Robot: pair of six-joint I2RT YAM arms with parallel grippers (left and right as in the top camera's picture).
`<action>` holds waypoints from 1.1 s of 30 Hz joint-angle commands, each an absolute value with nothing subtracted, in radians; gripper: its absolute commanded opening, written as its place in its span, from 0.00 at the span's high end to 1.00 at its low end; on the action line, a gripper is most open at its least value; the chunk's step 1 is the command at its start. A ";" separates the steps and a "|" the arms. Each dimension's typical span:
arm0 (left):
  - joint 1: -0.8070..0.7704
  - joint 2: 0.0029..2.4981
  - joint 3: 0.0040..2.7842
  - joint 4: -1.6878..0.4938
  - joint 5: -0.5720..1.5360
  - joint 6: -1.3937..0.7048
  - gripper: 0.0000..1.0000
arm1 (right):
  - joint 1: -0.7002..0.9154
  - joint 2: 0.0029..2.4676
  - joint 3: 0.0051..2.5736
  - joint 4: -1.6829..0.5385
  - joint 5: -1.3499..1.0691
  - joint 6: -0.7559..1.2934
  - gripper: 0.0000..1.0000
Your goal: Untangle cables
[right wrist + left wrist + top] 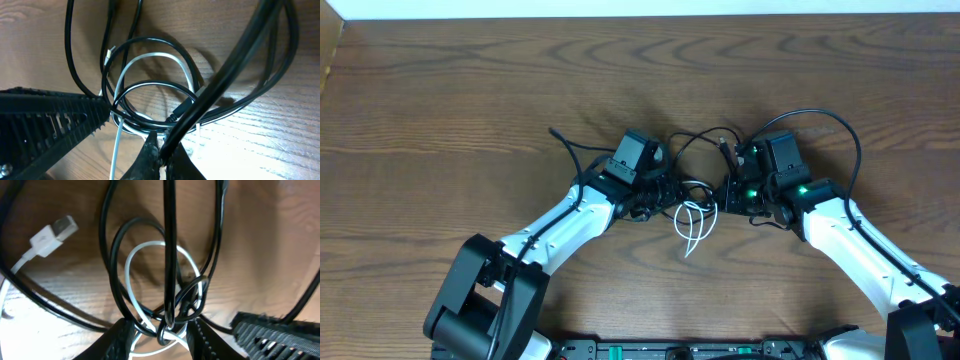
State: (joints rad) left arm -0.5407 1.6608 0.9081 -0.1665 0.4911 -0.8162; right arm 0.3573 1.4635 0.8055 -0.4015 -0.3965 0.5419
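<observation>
- Thin black charging cables (169,255) and thin white charging cable (150,244) all knotted together; none freed.
- Right fingers (147,162) pinch a black one; left fingers (120,340) flank the knot, hold cannot be told.

This is looking like a robotics lab or test bench rather than a home, a kitchen or a shop. Two white-and-black robot arms, the left arm (555,225) and the right arm (850,235), are reaching out from a black mounting base (690,350) running along the near edge of a dark wood-grain table (440,80). Green indicator lights (802,190) are glowing at the right arm's wrist. A small tangle of thin charging cables (692,215) is lying between the two arms. A pale strip (620,8) is showing beyond the table's far edge; what it is cannot be told.
</observation>
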 commanded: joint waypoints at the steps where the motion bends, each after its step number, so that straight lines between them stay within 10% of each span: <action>1: -0.549 1.667 0.899 -0.149 0.486 -0.829 0.60 | 0.353 1.464 0.802 -0.400 -0.426 0.553 0.99; 13: -0.573 1.709 0.899 -0.106 0.485 -0.829 0.61 | 0.354 1.464 0.802 -0.405 -0.478 0.514 0.99; 19: -0.573 1.710 0.899 -0.082 0.485 -0.824 0.92 | 0.354 1.464 0.802 -0.405 -0.478 0.514 0.99; 33: -0.573 1.710 0.899 -0.183 0.477 -0.786 0.92 | 0.317 1.464 0.802 -0.196 -0.726 0.363 0.99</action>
